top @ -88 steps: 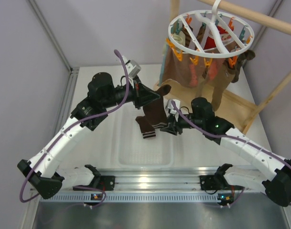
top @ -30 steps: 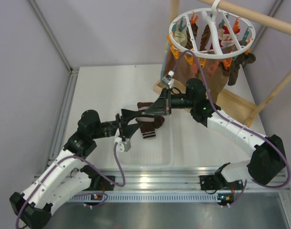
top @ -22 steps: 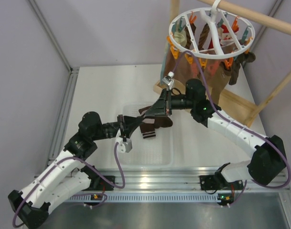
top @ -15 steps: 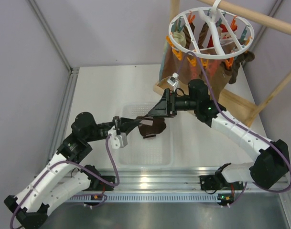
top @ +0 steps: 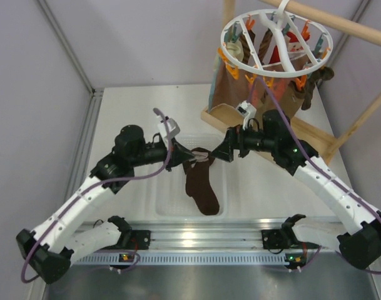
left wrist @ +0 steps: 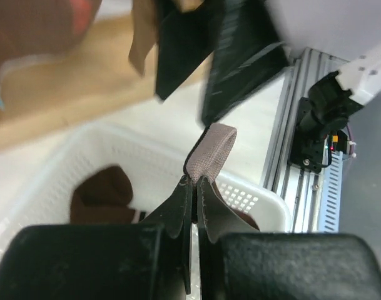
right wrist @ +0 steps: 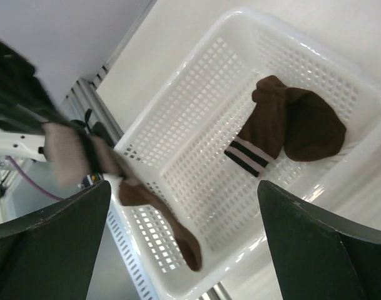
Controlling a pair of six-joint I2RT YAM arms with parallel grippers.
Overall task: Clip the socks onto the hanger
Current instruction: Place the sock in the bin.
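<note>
1. The left end effector (top: 185, 152) (left wrist: 193, 181) is clamping one brown sock (top: 201, 184) (left wrist: 212, 147) (right wrist: 146, 200) at its cuff, fingers pressed narrowly together on the fabric. The cuff is folding into a loop beyond the fingertips, and the rest of the sock is hanging down toward the white basket (top: 160, 206) (right wrist: 203, 125).
2. The right end effector (top: 223, 153) (right wrist: 184, 187) is facing the left one from the opposite side. Its fingers are spread wide and gripping nothing. They are sitting just beside the cuff; contact cannot be confirmed because the left wrist view is blurred there.
3. The second sock (left wrist: 102, 190) (right wrist: 290, 125) is lying crumpled on the basket floor, striped cuff showing.
4. The left arm (top: 84, 194) is rising from its base, bending at the elbow and reaching rightward over the counter (top: 127, 106). The right arm (top: 328, 187) is mirroring this, reaching leftward.
5. The hanger (top: 296, 73) is hanging from the wooden stand (top: 340, 22) behind the right arm, well apart from both socks.
</note>
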